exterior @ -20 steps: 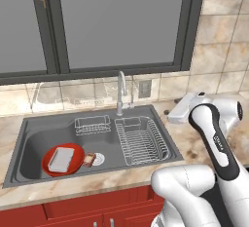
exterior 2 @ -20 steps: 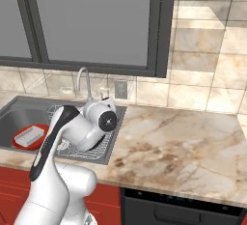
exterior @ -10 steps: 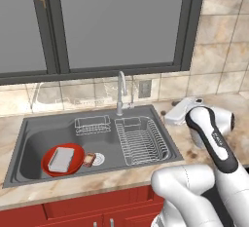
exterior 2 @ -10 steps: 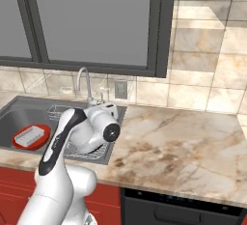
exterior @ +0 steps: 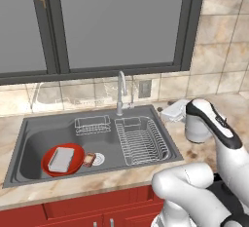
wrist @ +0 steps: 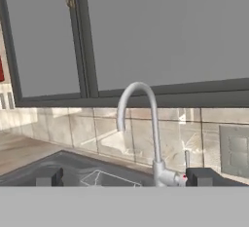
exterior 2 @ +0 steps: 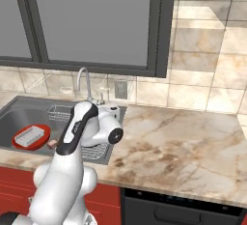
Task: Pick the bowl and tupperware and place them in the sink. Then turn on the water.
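Arm: glossy white rounded shells, bulbous at the joints, with a black strip bearing small white marks along one link. A round dark cap with a pale centre closes one joint near the middle of the right base view. Tool (wrist: 124,177): two small, dark, blocky finger tips (wrist: 48,177). No cables or screws discernible.

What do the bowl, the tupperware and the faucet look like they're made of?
The bowl looks like glazed ceramic or hard plastic: glossy red, smooth rim. The tupperware seems matte plastic: flat light grey, rounded corners, no shine. The faucet reads as polished metal: pale chrome, bright highlights along the curve.
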